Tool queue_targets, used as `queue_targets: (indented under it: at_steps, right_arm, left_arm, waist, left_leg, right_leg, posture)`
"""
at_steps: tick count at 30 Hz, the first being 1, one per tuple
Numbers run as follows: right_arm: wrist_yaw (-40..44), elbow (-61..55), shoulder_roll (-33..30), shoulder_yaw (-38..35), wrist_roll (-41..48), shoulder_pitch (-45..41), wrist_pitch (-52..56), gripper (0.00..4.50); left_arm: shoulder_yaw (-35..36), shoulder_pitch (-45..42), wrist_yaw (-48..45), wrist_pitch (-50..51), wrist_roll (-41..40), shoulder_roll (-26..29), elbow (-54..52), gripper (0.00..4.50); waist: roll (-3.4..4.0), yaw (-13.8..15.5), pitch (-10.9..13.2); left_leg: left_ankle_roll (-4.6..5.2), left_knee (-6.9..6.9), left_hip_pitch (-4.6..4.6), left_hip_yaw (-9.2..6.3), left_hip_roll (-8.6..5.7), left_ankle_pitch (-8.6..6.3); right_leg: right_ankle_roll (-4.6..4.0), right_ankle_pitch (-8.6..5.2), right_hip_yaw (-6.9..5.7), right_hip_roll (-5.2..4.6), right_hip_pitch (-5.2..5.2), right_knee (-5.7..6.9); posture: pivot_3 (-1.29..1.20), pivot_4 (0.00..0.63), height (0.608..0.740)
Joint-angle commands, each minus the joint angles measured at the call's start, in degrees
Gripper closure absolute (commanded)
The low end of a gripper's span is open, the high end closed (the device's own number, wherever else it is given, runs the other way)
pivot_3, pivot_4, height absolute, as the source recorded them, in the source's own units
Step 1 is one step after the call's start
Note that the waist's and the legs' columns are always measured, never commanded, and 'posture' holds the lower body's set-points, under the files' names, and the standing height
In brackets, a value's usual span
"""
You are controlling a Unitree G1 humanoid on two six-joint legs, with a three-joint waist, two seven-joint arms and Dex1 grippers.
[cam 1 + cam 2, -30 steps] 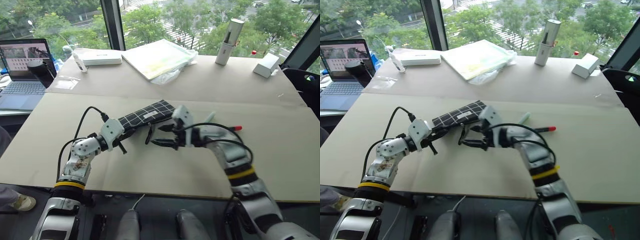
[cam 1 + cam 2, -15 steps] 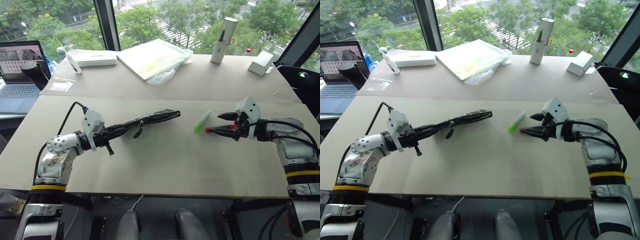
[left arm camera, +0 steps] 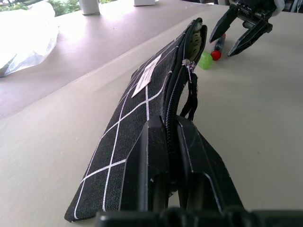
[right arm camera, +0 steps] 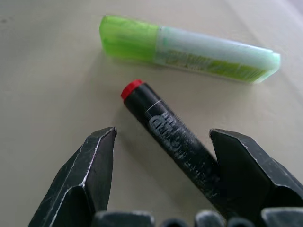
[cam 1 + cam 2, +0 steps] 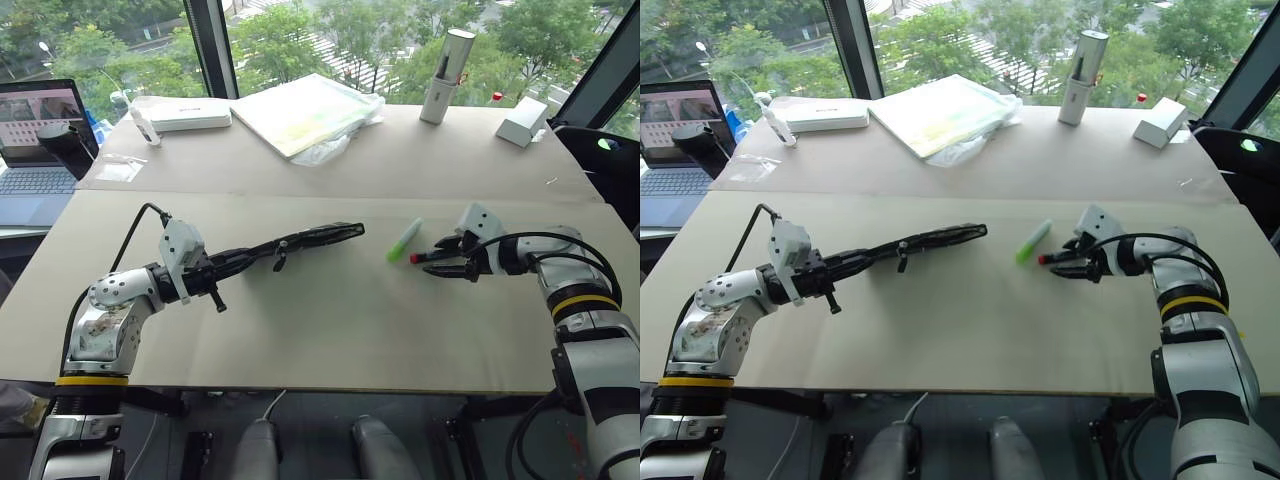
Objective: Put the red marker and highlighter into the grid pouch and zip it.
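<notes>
A cardboard-covered table [image 5: 330,330] is seen, with the task items spread across its middle. The grid pouch [image 5: 300,240] is held clear of the surface near centre, edge-on, its zipper partly open; its near end is pinched by the pressed-together fingers of the left gripper [image 3: 171,156], at about 9 o'clock. The right gripper [image 5: 440,263] is found at 3 o'clock, fingers spread wide to either side of the red marker [image 4: 173,137], which lies on the table. The highlighter [image 5: 405,240] lies just beyond the marker, apart from it.
</notes>
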Motion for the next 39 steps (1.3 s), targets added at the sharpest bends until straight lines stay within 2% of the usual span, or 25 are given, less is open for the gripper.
queue_targets:
  at_steps: [1, 4, 10, 11, 17, 22, 27, 30, 33, 39]
  right_arm:
    - [1.1, 3.9, -0.1, 0.5, -2.1, -3.1, -1.5, 0.99]
    - [3.9, 6.1, -0.5, 2.0, -4.1, -4.1, -0.4, 1.65]
    - [12.2, 5.9, -2.0, 2.1, -4.5, -4.2, 1.5, 3.84]
    - [13.7, 5.4, -2.3, 1.9, -4.3, -3.9, 2.0, 3.97]
    - [18.7, -1.7, -4.0, 0.3, -1.9, -1.6, 3.3, 4.00]
    - [14.4, -28.4, -3.2, -5.3, 5.2, 2.7, 9.6, 4.00]
    - [10.6, -51.6, -2.3, -4.7, 7.4, 4.9, 15.4, 4.00]
    - [9.0, -60.6, -0.7, -2.7, 8.4, 6.0, 17.9, 4.00]
    - [6.5, -64.2, 0.5, 1.2, 5.1, 7.5, 17.0, 4.00]
    - [-2.3, -63.8, 4.3, 6.6, -2.0, 9.9, 15.9, 4.00]
  left_arm:
    - [2.1, 0.6, 0.6, 0.0, -0.9, 0.7, -2.6, 4.50]
    - [2.6, 0.9, 1.0, -0.1, -1.0, 0.9, -2.9, 4.50]
    - [3.0, 1.0, 1.4, 0.0, -0.9, 0.7, -3.5, 4.50]
    - [3.1, 1.0, 1.5, 0.0, -0.9, 0.7, -3.5, 4.50]
    - [2.8, 0.5, 1.3, 0.1, -0.9, 0.5, -3.1, 4.50]
    - [1.0, 1.0, 0.3, 0.6, -0.3, 0.3, -3.3, 4.50]
    - [-0.5, 0.4, -0.6, 0.3, 0.5, 0.3, -2.1, 4.50]
    - [-0.9, -0.2, -0.9, 0.0, 0.8, 0.2, -1.2, 4.50]
    - [-1.2, -0.7, -1.2, -0.2, 1.0, -0.1, -0.6, 4.50]
    - [-1.1, -1.1, -0.7, -0.4, 0.9, -1.1, -0.4, 4.50]
  waist:
    - [0.01, -0.1, 0.0]
    - [0.01, 0.0, 0.0]
    - [0.01, 0.3, 0.0]
    - [0.01, 0.3, 0.0]
    - [0.02, 0.3, 0.0]
    - [0.24, -0.1, 0.1]
    - [0.31, 0.1, 0.2]
    - [0.31, 0.3, 0.2]
    - [0.29, 0.8, 0.2]
    - [0.28, 1.4, 0.2]
  left_leg:
    - [0.00, 0.00, 0.00, 0.00, 0.00, 0.00]
    - [0.00, 0.00, 0.02, -0.01, 0.00, 0.00]
    - [0.00, 0.00, 0.05, 0.00, -0.01, 0.00]
    - [0.00, 0.00, 0.05, 0.00, -0.01, 0.00]
    - [0.00, 0.00, 0.06, 0.00, -0.01, 0.00]
    - [0.00, 0.01, 0.05, 0.00, -0.02, 0.00]
    - [0.00, 0.00, 0.05, -0.05, 0.00, 0.00]
    - [0.00, 0.02, 0.04, -0.04, -0.01, 0.00]
    - [0.00, 0.08, 0.04, -0.04, -0.01, 0.00]
    - [0.00, 0.17, 0.02, -0.01, -0.01, 0.00]
  right_leg:
    - [0.00, 0.00, 0.00, 0.00, 0.00, 0.01]
    - [0.00, 0.00, -0.01, 0.00, 0.01, 0.02]
    - [0.00, 0.00, -0.02, -0.01, 0.08, 0.00]
    - [0.00, 0.00, -0.02, -0.01, 0.08, 0.00]
    - [0.00, 0.00, -0.02, -0.01, 0.07, 0.02]
    - [0.00, 0.00, 0.02, 0.00, 0.03, 0.08]
    - [0.01, -0.01, -0.03, 0.02, -0.03, 0.20]
    - [0.02, -0.01, -0.02, 0.00, -0.02, 0.19]
    - [0.02, -0.01, -0.03, 0.01, -0.01, 0.21]
    - [0.02, -0.02, -0.03, 0.00, -0.03, 0.24]
  posture:
    - [0.00, 0.150, 0.740]
    - [0.00, 0.150, 0.740]
    - [0.00, 0.150, 0.740]
    - [0.00, 0.150, 0.740]
    - [0.00, 0.150, 0.740]
    - [0.00, 0.150, 0.740]
    - [0.00, 0.150, 0.740]
    - [0.00, 0.150, 0.740]
    - [0.00, 0.150, 0.740]
    - [0.00, 0.150, 0.740]
